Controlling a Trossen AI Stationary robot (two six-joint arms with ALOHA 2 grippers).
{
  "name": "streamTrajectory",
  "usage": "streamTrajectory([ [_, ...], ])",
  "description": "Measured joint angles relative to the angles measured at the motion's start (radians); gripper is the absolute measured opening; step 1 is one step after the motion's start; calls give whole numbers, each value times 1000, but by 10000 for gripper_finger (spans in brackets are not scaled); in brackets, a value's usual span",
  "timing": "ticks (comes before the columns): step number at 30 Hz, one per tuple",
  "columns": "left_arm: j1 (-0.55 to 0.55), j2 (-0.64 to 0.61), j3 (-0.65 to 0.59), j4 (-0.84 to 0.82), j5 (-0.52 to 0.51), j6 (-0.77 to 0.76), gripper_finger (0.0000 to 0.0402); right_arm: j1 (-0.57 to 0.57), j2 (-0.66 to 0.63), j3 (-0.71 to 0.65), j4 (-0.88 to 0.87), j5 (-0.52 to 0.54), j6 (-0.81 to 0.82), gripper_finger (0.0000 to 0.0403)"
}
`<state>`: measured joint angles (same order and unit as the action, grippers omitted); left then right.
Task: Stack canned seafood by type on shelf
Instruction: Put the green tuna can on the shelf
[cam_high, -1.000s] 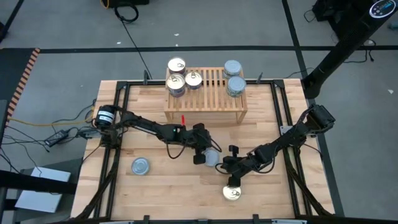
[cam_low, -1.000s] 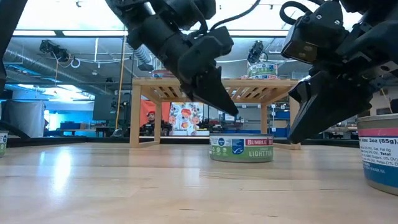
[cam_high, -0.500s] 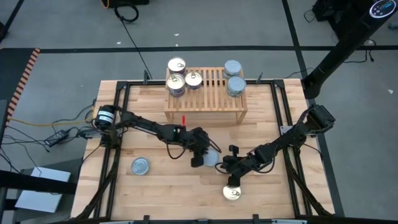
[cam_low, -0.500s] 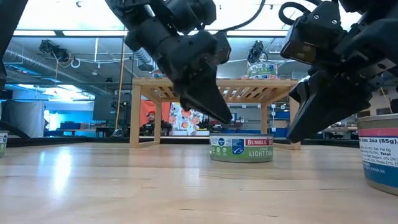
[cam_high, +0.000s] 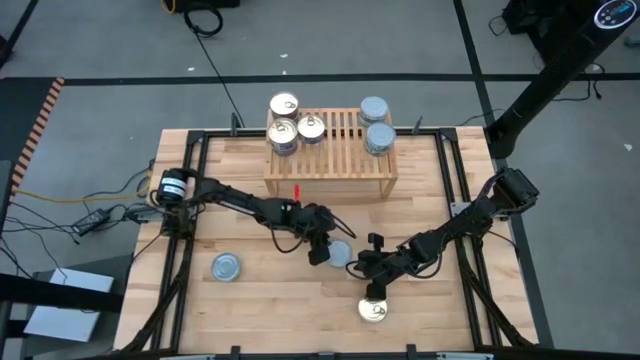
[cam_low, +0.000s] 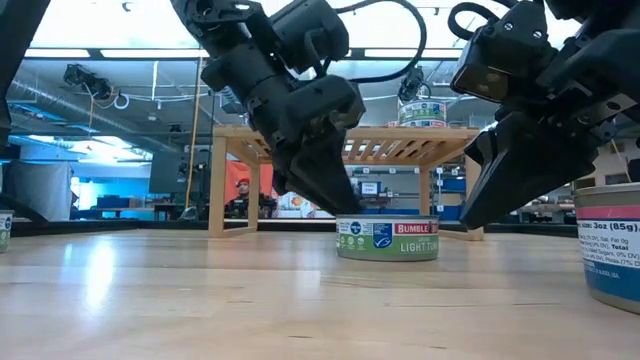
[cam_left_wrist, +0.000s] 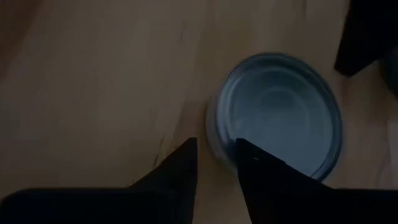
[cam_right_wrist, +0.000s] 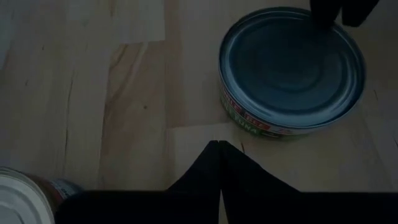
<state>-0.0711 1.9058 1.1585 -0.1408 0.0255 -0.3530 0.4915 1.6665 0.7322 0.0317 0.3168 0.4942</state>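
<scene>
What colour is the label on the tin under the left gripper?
Green with a red band, on the tin; clearest in the low view.

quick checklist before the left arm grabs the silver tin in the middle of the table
1. Left gripper open: ok, a gap shows between its fingers.
2. Fingers straddling the silver-topped tin: not ok, gap sits at its rim only.
3. Right gripper clear of tin: ok, shut, tip short of it.
4. Tin flat on the table: ok.
5. Silver stacks on the shelf ready: ok, two tins stand at its right end.
</scene>
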Motion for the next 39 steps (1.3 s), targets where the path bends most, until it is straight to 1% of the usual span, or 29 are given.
streamTrajectory([
  [5, 0, 12, 3, 6, 27, -3, 89, 0, 0, 0, 4, 0, 0, 13],
  [9, 0, 13, 3, 5, 28, 15, 73, 0, 0, 0, 7, 0, 0, 16],
  [11, -1, 13, 4, 2, 26, 41, 56, 0, 0, 0, 7, 0, 0, 15],
  [14, -1, 13, 4, 1, 18, 80, 19, 0, 0, 0, 7, 0, 0, 12],
  [16, -1, 13, 4, -1, 11, 109, 6, 0, 0, 0, 8, 0, 0, 12],
  [21, -9, 16, 37, -49, -11, 221, 3, 0, 0, 0, 8, 0, 0, 16],
  [25, -35, 21, 95, -134, -100, 317, 2, 0, 0, 0, 7, 0, 0, 15],
  [28, -56, 21, 133, -161, -167, 374, 2, 0, 0, 0, 8, 0, 0, 12],
  [30, -71, 20, 155, -182, -193, 400, 1, 0, 0, 0, 8, 0, 0, 12],
  [36, -101, 19, 191, -187, -192, 450, 1, 0, 0, 0, 8, 0, 4, 17],
  [39, -99, 19, 191, -187, -138, 450, 5, -1, 0, 0, 9, 18, 40, 16],
])
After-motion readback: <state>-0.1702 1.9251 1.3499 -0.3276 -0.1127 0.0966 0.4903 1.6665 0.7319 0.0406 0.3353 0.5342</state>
